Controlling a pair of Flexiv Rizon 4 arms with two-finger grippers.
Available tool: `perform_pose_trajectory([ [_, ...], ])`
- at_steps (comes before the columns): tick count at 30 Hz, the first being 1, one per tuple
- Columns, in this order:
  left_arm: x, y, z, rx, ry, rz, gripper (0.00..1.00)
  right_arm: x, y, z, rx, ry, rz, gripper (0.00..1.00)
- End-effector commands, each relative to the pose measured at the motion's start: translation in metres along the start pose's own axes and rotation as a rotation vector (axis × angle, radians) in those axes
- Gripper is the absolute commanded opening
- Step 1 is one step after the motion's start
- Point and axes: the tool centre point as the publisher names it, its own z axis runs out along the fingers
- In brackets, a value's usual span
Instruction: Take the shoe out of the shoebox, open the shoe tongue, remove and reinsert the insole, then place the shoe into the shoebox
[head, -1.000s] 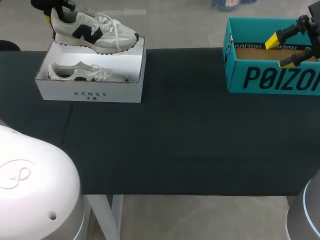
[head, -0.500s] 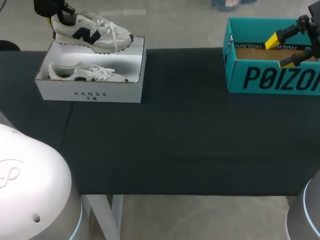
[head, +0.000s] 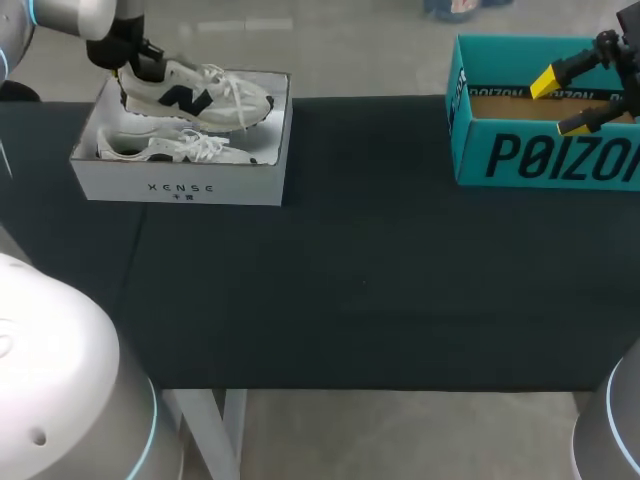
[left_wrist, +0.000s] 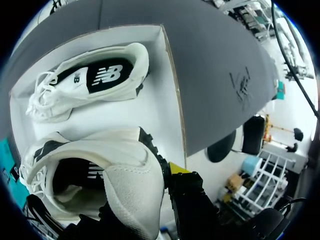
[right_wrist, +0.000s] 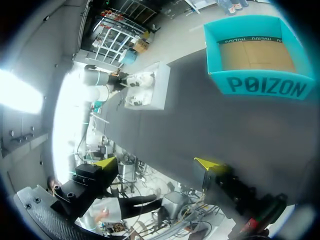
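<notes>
Left gripper (head: 135, 66) is clamped on the heel of the shoe (head: 200, 96). From the wrist, one yellow fingertip (left_wrist: 178, 168) presses the outside of the heel. Its partner is hidden behind the collar, so the pinch looks to run across the heel rim, though only one side of it shows.

The shoe (left_wrist: 122, 185) hangs toe-out over the far half of the white shoebox (head: 180, 188), heel at the gripper and opening facing the wrist camera. Whether its sole touches the box floor I cannot tell.

Below and ahead of it, a second shoe (head: 160, 148) lies inside the same shoebox (left_wrist: 155, 112), nearer the front wall. Its dark insole shows from the wrist (left_wrist: 95, 82).

The box sits at the far left of the dark table (head: 380, 270).

Over on the far right, the right gripper (head: 562, 102) hovers short of an open teal box (head: 545, 158). Its fingers are spread wide and nothing is between them (right_wrist: 157, 163). That teal box (right_wrist: 257, 85) lies well ahead of them.
</notes>
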Motion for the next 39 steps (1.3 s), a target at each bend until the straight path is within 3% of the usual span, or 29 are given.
perform_pose_trajectory([
  [1, -0.002, 0.006, 0.018, 0.017, -0.004, 0.001, 0.00, -0.001, 0.002, 0.000, 0.003, -0.002, 0.000, 1.00],
  [8, -0.003, -0.002, 0.037, 0.038, 0.009, 0.011, 0.00, -0.001, 0.002, 0.000, 0.003, -0.002, 0.000, 1.00],
  [20, -0.011, -0.019, 0.069, 0.152, -0.005, 0.027, 0.00, -0.001, 0.002, 0.000, 0.003, -0.002, 0.000, 1.00],
  [25, -0.013, -0.021, 0.074, 0.165, -0.050, 0.062, 0.00, -0.001, 0.002, 0.000, 0.003, -0.002, 0.000, 1.00],
  [26, -0.012, -0.021, 0.074, 0.166, -0.060, 0.065, 0.14, -0.001, 0.002, 0.000, 0.003, -0.002, 0.000, 1.00],
  [27, -0.011, -0.022, 0.073, 0.166, -0.066, 0.066, 0.37, -0.001, 0.002, 0.000, 0.003, -0.002, 0.000, 1.00],
  [29, -0.008, -0.023, 0.067, 0.163, -0.086, 0.066, 1.00, -0.001, 0.002, 0.000, 0.003, -0.002, 0.000, 1.00],
  [34, 0.001, -0.022, 0.036, 0.147, -0.106, 0.023, 1.00, -0.001, 0.002, 0.000, 0.003, -0.002, 0.000, 1.00],
  [39, 0.003, -0.023, -0.013, 0.166, -0.149, -0.009, 1.00, -0.001, 0.002, 0.000, 0.003, -0.002, 0.000, 1.00],
])
